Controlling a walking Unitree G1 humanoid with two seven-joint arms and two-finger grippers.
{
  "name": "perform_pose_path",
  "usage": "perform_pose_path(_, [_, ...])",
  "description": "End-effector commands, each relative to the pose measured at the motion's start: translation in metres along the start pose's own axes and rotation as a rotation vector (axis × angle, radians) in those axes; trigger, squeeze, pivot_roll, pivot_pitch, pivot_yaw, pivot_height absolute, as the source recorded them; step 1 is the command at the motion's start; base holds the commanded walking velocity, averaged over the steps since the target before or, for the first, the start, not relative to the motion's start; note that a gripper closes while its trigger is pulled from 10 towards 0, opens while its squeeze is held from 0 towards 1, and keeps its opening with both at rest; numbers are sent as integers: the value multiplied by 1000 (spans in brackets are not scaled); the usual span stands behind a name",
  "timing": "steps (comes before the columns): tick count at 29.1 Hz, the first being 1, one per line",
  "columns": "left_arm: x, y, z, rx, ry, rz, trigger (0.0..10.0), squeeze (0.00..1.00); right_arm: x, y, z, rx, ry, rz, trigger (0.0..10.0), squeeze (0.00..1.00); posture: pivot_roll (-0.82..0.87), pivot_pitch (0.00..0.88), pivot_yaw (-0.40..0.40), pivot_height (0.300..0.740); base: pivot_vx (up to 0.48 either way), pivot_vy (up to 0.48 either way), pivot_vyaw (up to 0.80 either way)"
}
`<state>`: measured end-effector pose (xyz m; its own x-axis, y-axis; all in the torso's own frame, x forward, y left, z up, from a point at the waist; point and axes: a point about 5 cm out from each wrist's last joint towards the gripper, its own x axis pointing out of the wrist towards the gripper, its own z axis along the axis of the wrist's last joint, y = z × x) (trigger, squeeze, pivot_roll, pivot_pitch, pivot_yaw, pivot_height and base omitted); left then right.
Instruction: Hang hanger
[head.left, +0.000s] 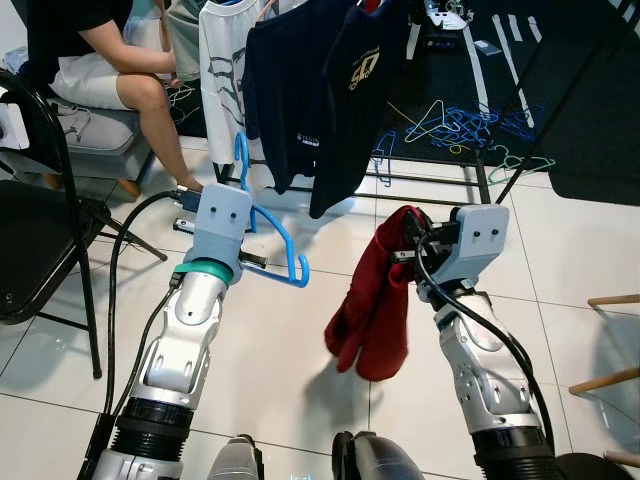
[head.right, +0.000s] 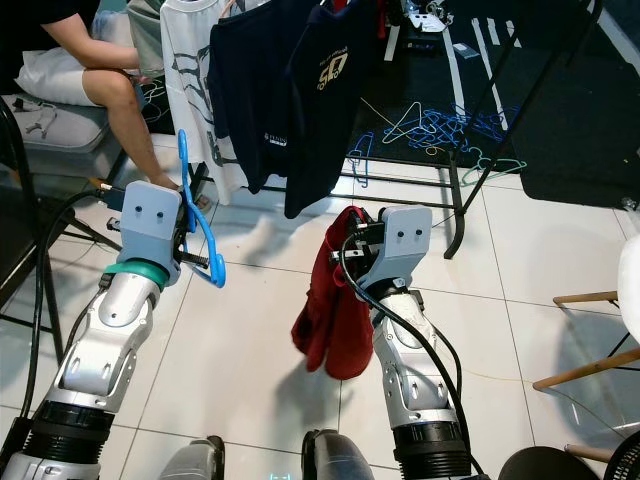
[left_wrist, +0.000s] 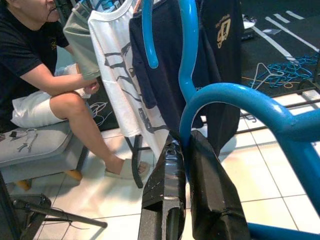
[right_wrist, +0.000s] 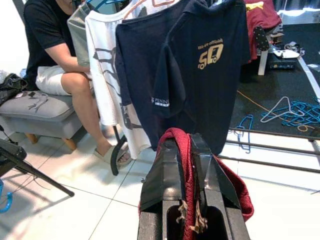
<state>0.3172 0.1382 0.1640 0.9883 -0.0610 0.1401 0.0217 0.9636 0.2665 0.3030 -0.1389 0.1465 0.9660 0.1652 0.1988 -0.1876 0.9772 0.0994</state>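
My left gripper (head.left: 245, 262) is shut on a blue plastic hanger (head.left: 270, 228), whose hook stands up in front of the clothes rack; in the left wrist view the hanger (left_wrist: 235, 97) curves right over the fingers (left_wrist: 165, 185). A dark red garment (head.left: 375, 300) hangs limp from my right gripper (head.left: 408, 240), which is shut on its top edge; the red cloth (right_wrist: 182, 150) is pinched between the fingers in the right wrist view. Both grippers are raised side by side in front of the rack, above the tiled floor.
A clothes rack (head.left: 480, 170) holds a white T-shirt (head.left: 222, 80) and two dark navy shirts (head.left: 345, 90). A seated person (head.left: 120, 70) is at the far left beside a black chair (head.left: 40, 200). Several loose hangers (head.left: 470, 128) lie on the dark mat behind.
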Motion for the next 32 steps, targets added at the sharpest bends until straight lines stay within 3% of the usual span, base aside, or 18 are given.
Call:
perform_pose_path(1, [-1,-2,-5,-15,30,-12,10000,0,-1,0,2,-11,-16,4,10000,0,-115,87,24,740,0,0,0])
perform_pose_path(6, [-1,-13,-1,2,31,-134,10000,0,0,1,4,-14,-22,6,10000,0,-115,87,24,740,0,0,0])
perform_pose_path(8, [-2,-17,3,35,-15,-191,10000,0,0,-3,7,-31,-33,-2,10000,0,-119,89,24,740,0,0,0])
perform_pose_path(9, [0,-16,3,-10,8,-200,10000,0,0,-9,12,-23,-45,-35,10000,0,-121,90,27,740,0,0,0])
perform_pose_path(16, [6,-14,4,-97,20,-169,10000,0,-1,-20,19,-40,-69,-94,10000,0,-132,93,25,740,36,0,-571])
perform_pose_path(29, [14,-15,14,-105,-29,-167,10000,0,3,-27,24,-71,-79,-126,10000,0,-137,93,19,740,435,0,-800])
perform_pose_path(32, [14,-16,14,-108,-29,-168,10000,0,3,-28,23,-77,-75,-126,10000,0,-137,93,18,740,458,0,0])
